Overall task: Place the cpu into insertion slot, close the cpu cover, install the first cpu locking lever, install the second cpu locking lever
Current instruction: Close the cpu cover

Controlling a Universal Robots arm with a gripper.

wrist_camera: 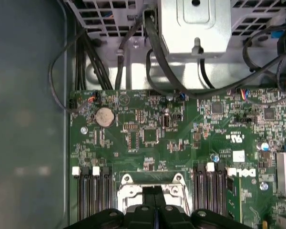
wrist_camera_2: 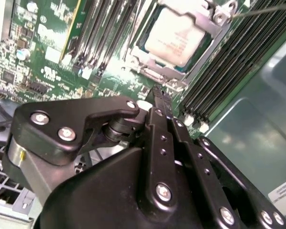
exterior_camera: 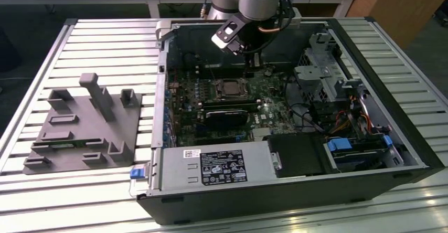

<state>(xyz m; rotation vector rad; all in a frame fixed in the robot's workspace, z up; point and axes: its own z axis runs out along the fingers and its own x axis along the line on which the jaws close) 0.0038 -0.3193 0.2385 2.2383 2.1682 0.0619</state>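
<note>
- So the computer case (exterior_camera: pixel 392 138) lies on its side on the slatted table (exterior_camera: pixel 105 44) with the side panel off. I'd guess that's so the motherboard (wrist_camera: pixel 148 133) faces up and the arm can drop straight in from above.
- The cpu (wrist_camera_2: pixel 174 36) is sitting in the insertion slot (exterior_camera: pixel 216 88), pale metal face up, between the banks of memory slots (wrist_camera_2: pixel 109 28).
- The cpu cover (wrist_camera_2: pixel 218 14) looks folded down flat around it, with the chip's face showing through the cut-out. Seems to me the placing and cover steps are done.
- The claw (wrist_camera_2: pixel 158 95) has its two black fingers pressed together and isn't carrying anything that I can see. My read is a slim closed tip is handier for nudging a thin wire than a spread one.
- It hangs over the board just beside the socket, not touching it from what I can tell.
- A thin wire lever (wrist_camera_2: pixel 262 8) runs off from the cover's corner. Can't tell if it's hooked down or loose.
- The grey fixture block (exterior_camera: pixel 84 123) sits on the table well apart from the case, out of the arm's way.
</note>
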